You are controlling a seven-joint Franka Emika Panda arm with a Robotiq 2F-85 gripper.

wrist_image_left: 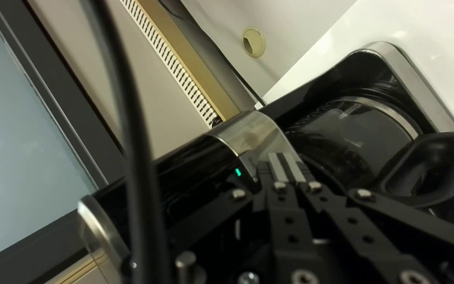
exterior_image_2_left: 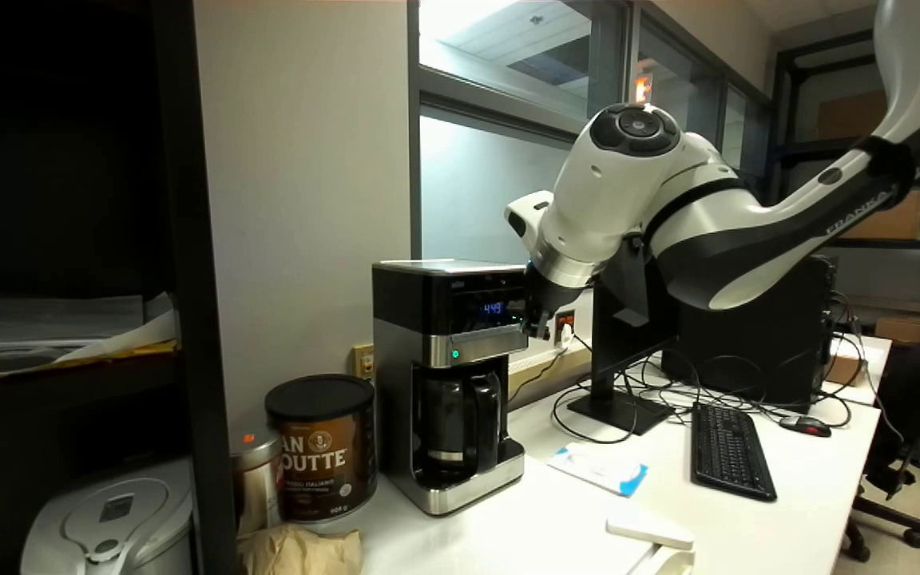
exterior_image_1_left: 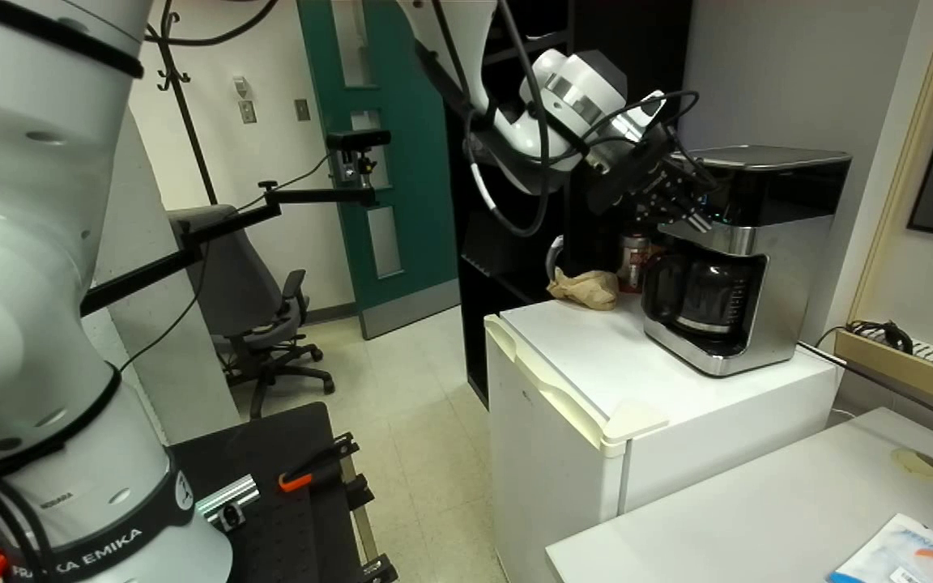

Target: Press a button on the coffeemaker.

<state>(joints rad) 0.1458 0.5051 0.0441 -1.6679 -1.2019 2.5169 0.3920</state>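
Coffeemaker (exterior_image_1_left: 790, 267) is on the fridge (exterior_image_1_left: 588, 348), right side of the frame in an exterior view, long axis upright, front facing lower left, some room toward the fridge's front edge. Gripper (wrist_image_left: 286, 167) is pinched narrow.

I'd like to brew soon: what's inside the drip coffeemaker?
A glass carafe with a black handle stands inside the drip coffeemaker. Whether the carafe holds liquid is unclear; it covers whatever is directly behind it, and the closed top hides the upper interior.
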